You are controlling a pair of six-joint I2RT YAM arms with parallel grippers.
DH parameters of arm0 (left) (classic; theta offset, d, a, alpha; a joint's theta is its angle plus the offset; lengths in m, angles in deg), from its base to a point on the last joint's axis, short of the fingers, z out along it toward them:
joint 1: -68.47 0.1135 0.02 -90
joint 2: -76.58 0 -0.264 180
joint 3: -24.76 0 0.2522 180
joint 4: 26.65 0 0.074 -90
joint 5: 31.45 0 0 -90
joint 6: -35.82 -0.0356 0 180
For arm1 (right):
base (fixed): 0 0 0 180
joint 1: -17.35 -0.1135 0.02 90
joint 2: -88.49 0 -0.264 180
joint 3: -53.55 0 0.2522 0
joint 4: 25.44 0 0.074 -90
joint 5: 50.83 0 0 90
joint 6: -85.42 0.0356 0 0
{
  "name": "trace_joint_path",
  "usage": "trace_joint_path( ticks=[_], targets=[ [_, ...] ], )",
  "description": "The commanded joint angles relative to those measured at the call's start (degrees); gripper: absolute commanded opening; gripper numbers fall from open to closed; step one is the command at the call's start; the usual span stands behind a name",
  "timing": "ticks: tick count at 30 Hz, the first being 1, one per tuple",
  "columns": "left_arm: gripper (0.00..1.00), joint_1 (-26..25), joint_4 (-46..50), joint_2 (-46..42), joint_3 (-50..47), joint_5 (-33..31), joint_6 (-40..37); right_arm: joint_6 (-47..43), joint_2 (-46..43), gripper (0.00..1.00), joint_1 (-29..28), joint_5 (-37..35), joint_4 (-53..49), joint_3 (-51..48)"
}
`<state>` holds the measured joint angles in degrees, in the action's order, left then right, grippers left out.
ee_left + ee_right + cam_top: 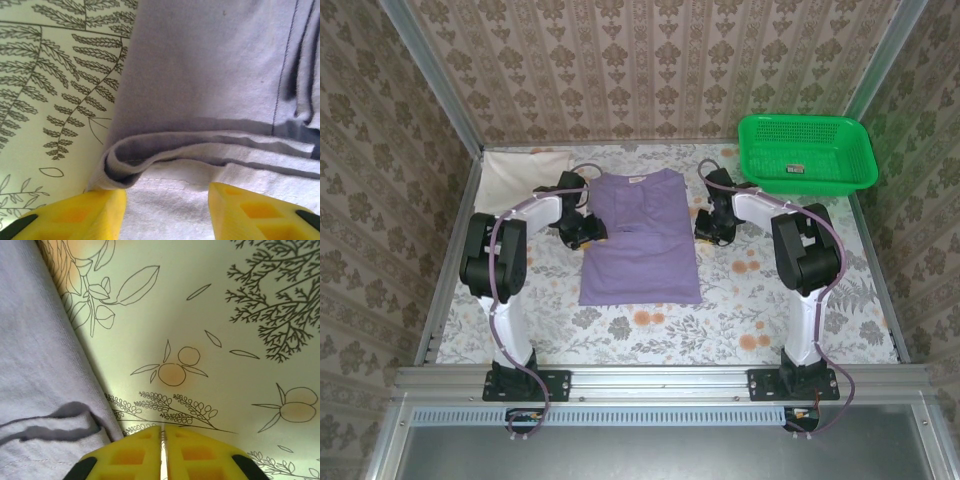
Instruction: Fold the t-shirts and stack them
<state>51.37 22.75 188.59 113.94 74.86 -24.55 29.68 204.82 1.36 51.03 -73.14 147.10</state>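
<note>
**One set of jaws spread, the other closed, flanking the purple t-shirt [640,245]**

The purple t-shirt lies flat mid-table on the floral tablecloth [800,300], sleeves folded in, collar toward 12 o'clock. The left gripper [586,230] sits at its 9 o'clock edge. In the wrist view its yellow fingers [75,215] stand wide apart, with a rolled fold of the purple cloth just ahead between them (whether the pads touch the fabric I cannot tell). The right gripper [708,228] sits at the shirt's 3 o'clock edge, its fingers [130,455] pressed together with a hairline gap, over the tablecloth just beside the shirt's edge. The cream t-shirt [525,175] lies at the purple one's 10 o'clock, a green basket [805,150] at 2 o'clock
</note>
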Motion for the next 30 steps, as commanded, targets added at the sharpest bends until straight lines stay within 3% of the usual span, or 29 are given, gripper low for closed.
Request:
trace_joint_path(
  ticks=[1,4,8,10,12,17,25,30],
  targets=[
    [0.57,1.0,4.7,-1.2,1.6,-1.7,1.0,2.1,-2.7,0.19,0.2,0.2,-0.6,-0.1],
    [0.74,1.1,6.8,-4.6,5.2,-1.6,1.0,3.8,-7.1,0.21,0.0,1.1,1.6,-1.9],
    [0.76,0.8,9.0,-9.8,8.2,-1.6,0.6,7.0,-15.1,0.25,-2.3,6.4,10.7,-9.4],
    [0.72,0.2,10.0,-12.2,8.0,-0.4,0.2,8.2,-17.2,0.24,-4.7,9.8,12.7,-12.0],
    [0.61,-1.0,10.1,-14.1,6.4,2.6,-0.8,8.3,-17.9,0.23,-7.5,12.0,12.8,-13.2],
    [0.45,-5.3,11.1,-17.2,-1.2,10.0,-5.8,5.4,-17.4,0.20,-14.9,12.4,8.0,-14.1],
    [0.42,-7.1,8.0,-22.1,-21.1,12.7,-4.8,2.1,-16.9,0.21,-17.9,14.4,3.5,-19.9],
    [0.42,-7.1,8.2,-23.9,-29.3,8.0,-2.2,3.5,-17.9,0.21,-17.5,14.0,5.1,-28.2]
  ],
)
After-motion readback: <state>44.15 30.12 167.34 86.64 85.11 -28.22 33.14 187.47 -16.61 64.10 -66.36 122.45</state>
